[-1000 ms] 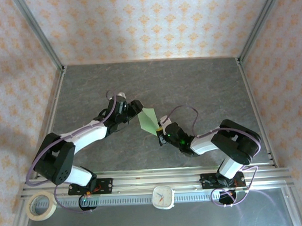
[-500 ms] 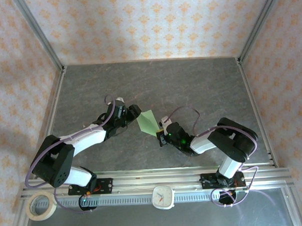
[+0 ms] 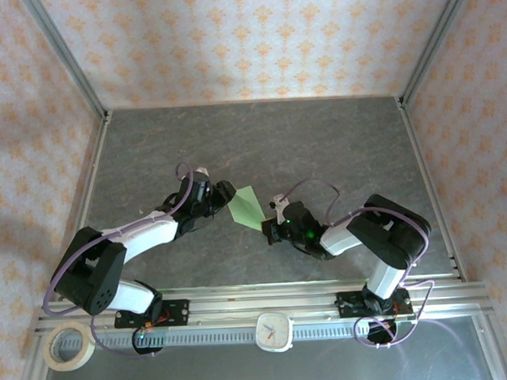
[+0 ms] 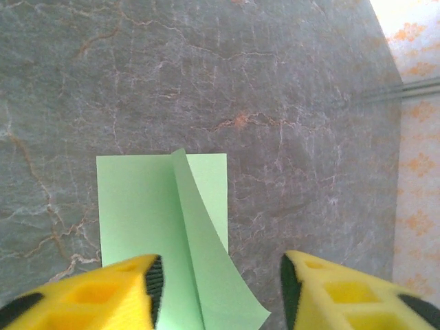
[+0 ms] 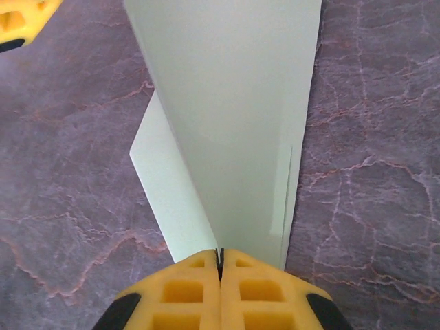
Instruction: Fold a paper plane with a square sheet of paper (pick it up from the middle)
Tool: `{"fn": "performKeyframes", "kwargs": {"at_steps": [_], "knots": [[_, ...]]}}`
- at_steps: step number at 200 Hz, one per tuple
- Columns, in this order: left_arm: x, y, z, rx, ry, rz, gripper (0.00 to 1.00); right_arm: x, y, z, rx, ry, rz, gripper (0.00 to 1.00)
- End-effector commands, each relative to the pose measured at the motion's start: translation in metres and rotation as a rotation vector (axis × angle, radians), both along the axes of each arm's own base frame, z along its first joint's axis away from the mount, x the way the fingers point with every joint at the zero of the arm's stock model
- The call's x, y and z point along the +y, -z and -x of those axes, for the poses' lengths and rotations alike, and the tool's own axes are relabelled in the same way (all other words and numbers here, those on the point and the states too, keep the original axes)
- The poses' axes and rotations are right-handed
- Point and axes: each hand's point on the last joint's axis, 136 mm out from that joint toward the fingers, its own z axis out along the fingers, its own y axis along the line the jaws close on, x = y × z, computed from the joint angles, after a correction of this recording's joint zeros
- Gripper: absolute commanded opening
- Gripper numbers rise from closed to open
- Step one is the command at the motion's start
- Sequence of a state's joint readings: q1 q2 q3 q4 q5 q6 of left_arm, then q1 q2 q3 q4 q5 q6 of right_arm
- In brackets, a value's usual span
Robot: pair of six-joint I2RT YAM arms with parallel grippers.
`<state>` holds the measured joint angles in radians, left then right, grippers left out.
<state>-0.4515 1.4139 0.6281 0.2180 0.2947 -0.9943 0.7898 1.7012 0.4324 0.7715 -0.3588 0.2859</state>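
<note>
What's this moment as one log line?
left gripper: open over paper sheet; right gripper: shut on paper sheet; fold: partial, flap raised

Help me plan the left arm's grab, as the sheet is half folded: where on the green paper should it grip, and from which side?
Probably the raised flap of the green paper, near its free edge, approached from the left gripper's own end: the flap stands up off the table between its open fingers, while the right gripper pinches the opposite end.
</note>
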Motion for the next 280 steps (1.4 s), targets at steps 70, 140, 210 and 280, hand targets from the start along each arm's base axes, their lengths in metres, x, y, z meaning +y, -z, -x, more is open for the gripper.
{"fn": "performKeyframes", "kwargs": {"at_steps": [70,140,210,280], "knots": [[-0.023,0.003,-0.003,-0.027,0.105,0.045,0.21,0.009,0.006,0.001,0.389,-0.056,-0.223,0.0],[-0.051,0.007,-0.004,-0.034,0.206,0.06,0.12,0.003,0.009,-0.002,0.441,0.009,-0.262,0.0],[-0.075,0.021,-0.011,-0.031,0.265,0.077,0.08,0.005,0.008,0.001,0.497,0.029,-0.307,0.0],[-0.074,0.037,-0.017,-0.017,0.242,0.054,0.07,0.001,0.003,0.0,0.552,0.049,-0.372,0.0]]}}
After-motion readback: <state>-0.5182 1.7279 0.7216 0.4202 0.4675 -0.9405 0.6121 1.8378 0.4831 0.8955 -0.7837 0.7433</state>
